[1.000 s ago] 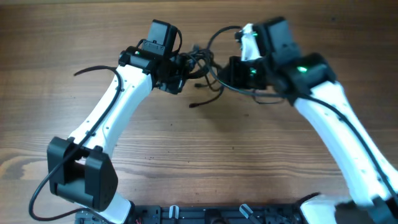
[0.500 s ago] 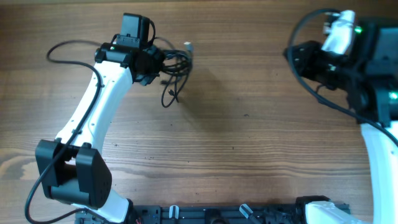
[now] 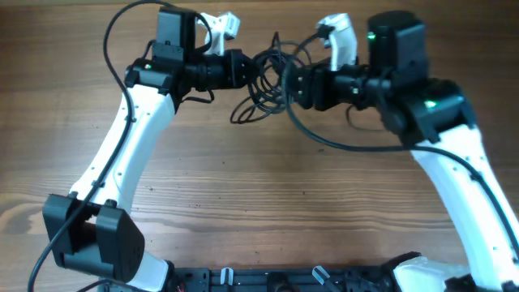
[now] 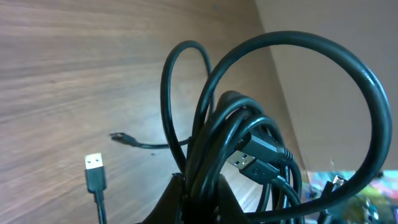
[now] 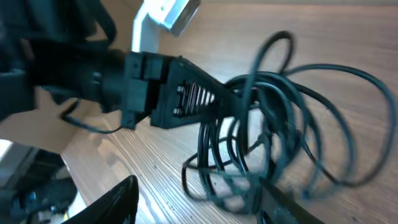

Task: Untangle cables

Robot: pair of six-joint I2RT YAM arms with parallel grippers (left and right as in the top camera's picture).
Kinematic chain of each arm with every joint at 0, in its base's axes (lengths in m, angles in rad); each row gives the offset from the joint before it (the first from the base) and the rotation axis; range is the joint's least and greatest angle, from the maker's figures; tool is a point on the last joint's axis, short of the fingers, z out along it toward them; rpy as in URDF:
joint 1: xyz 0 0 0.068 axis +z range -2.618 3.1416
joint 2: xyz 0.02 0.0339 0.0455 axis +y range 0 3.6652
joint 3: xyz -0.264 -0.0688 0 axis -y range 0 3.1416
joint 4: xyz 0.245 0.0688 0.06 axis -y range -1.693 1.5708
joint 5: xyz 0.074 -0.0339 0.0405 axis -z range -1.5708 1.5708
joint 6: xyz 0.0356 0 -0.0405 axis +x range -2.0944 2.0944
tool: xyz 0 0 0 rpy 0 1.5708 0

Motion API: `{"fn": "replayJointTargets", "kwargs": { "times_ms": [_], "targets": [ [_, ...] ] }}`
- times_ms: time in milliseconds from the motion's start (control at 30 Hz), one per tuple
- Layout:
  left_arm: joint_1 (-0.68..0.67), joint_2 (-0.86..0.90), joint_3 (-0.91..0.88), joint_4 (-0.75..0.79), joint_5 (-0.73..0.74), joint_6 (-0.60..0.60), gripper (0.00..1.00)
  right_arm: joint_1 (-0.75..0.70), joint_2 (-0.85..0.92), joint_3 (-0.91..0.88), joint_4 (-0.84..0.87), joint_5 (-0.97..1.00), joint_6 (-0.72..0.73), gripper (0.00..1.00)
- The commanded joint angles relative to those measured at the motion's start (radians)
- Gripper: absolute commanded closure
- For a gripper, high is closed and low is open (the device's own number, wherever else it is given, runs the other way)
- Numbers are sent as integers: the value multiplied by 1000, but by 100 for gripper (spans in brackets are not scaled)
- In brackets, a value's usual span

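Note:
The cables (image 3: 263,79) are a bunch of thin black cords hanging in loops above the table at the back middle. My left gripper (image 3: 241,69) is shut on the bunch (image 4: 214,143) where the strands cross. In the left wrist view a plug with a pale metal tip (image 4: 93,167) dangles at the left and a second plug (image 4: 252,155) sticks out of the bunch. My right gripper (image 3: 290,85) faces the left one from the right. Its fingers (image 5: 121,199) stand open, with blurred loops (image 5: 239,177) hanging between them.
Thick black wires (image 3: 122,36) arc off both white arms near the bunch. A loose cable end (image 3: 239,113) hangs above the wooden table (image 3: 259,186). A black rail (image 3: 268,280) runs along the front edge.
Half a second ago the right arm was far off to the right and the left held the bunch further left. Both now meet at the back middle, and the right jaws have opened.

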Motion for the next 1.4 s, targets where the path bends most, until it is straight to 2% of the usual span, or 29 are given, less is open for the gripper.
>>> {"fn": "replayJointTargets", "kwargs": {
  "times_ms": [0, 67, 100, 200, 233, 300, 433, 667, 833, 967, 1100, 1133, 1167, 1233, 1300, 1367],
  "targets": [
    [-43, -29, 2, -9, 51, 2, 96, 34, 106, 7, 25, 69, -46, 45],
    [-51, -29, 2, -14, 51, 1, 96, 35, 146, 7, 45, 76, -46, 48],
    [-52, -29, 2, -18, 51, -3, 96, 35, 170, 7, 58, 78, -43, 56],
    [-52, -29, 2, -47, 43, -6, 96, 35, 177, 7, 96, 78, -31, 91],
    [-52, -29, 2, -61, 19, -6, 96, 33, 163, 7, 113, 77, 4, 96],
    [-52, -29, 2, -100, -89, -25, 96, 12, 100, 9, 140, 48, 56, 96],
    [-52, -27, 2, -190, -482, -183, 96, -84, -102, 9, 219, -57, 153, 96],
    [-51, -24, 0, -259, -731, -187, 96, -299, -336, 9, 233, -59, 258, 96],
    [-44, -24, 0, -269, -809, -213, 96, -478, -386, 9, 47, 158, 298, 96],
    [-26, -24, 0, -269, -809, -213, 96, -523, -365, 9, -105, 370, 325, 96],
    [-22, -24, 0, -254, -734, -252, 96, -515, -299, 9, -122, 89, 178, 94],
    [-22, -24, 0, -237, -680, -262, 96, -507, -279, 9, -128, 34, 151, 87],
    [-22, -24, 0, -192, -570, -261, 96, -483, -241, 9, -135, -56, 103, 71],
    [-22, -26, 0, -124, -445, -248, 96, -439, -197, 9, -140, -122, 76, 57],
    [-23, -34, 0, -1, -275, -126, 96, -370, -153, 9, -140, -148, 33, 47],
    [-23, -48, 0, 85, -225, -72, 96, -300, -122, 9, -131, -148, 5, 43]
  ]
}}
